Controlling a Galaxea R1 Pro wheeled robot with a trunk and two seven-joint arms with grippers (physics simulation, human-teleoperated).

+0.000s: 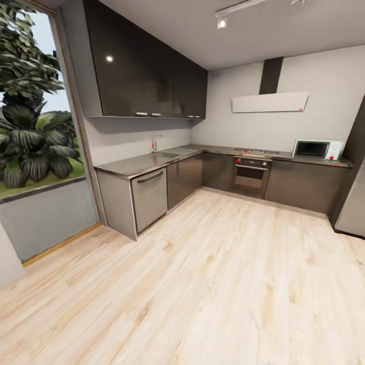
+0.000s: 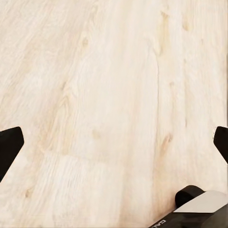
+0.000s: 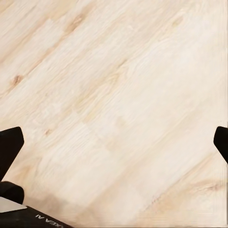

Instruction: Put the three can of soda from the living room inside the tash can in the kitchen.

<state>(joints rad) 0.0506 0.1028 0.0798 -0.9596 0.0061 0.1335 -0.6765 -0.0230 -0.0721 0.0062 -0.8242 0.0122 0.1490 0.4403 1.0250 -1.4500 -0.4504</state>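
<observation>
From my head I look into the kitchen (image 1: 218, 167): a grey steel worktop (image 1: 152, 161) with a sink and a small tap (image 1: 154, 144) runs under dark glossy wall cabinets (image 1: 147, 76), a black oven (image 1: 251, 175) and a white microwave (image 1: 317, 149) stand along the far wall, a big window with green plants (image 1: 30, 126) is at the left, and the light wood floor (image 1: 213, 284) lies before me. At my left wrist, the black fingers (image 2: 10, 145) of the left gripper (image 2: 114, 147) are spread wide apart over the floor boards, holding nothing, with a grey and black part of my own body (image 2: 199, 204) near them. At my right wrist, the right gripper (image 3: 114, 147) has its fingers (image 3: 10, 145) spread wide the same way, also with nothing between them.
</observation>
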